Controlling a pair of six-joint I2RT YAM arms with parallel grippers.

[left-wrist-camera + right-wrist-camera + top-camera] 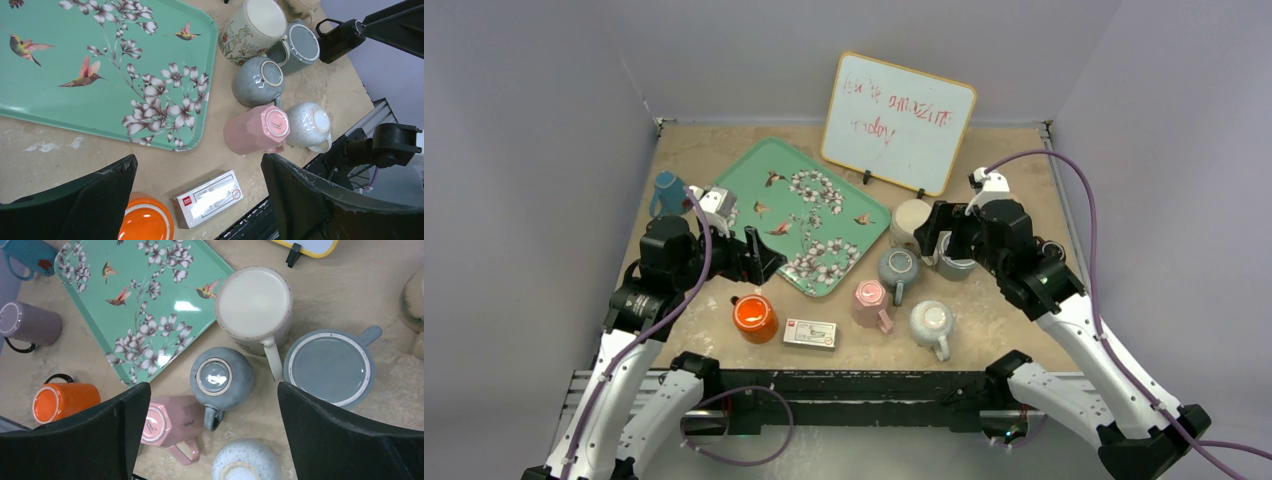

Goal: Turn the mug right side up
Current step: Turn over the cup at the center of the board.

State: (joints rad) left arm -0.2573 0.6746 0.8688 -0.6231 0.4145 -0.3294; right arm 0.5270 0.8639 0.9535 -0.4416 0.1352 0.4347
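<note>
Right gripper (214,390) wide open and empty, hanging above and to one side of the grey mug (240,375) — upside down, foot ring up, standing on the table (350,280) between the tray (150,290) and the wider grey cup (327,367). Left gripper (199,162) likewise spread, holding nothing, by the tray's near edge. Best to move over it, come straight down and close across the round belly, off the handle pointing toward the pink mug (165,422), and clear of the cream mug (255,302) just beside. Grip low on the belly, not on the taper near the foot — glossy glaze, curved wall, likely to slip. Lift above the neighbours before rolling over, then set down on the pale foot ring. Glazed stoneware by the look: blue-grey, bulbous, narrowing to the base. Pink mug faceted and duller; tray smooth, shiny, printed with blossoms and birds.
</note>
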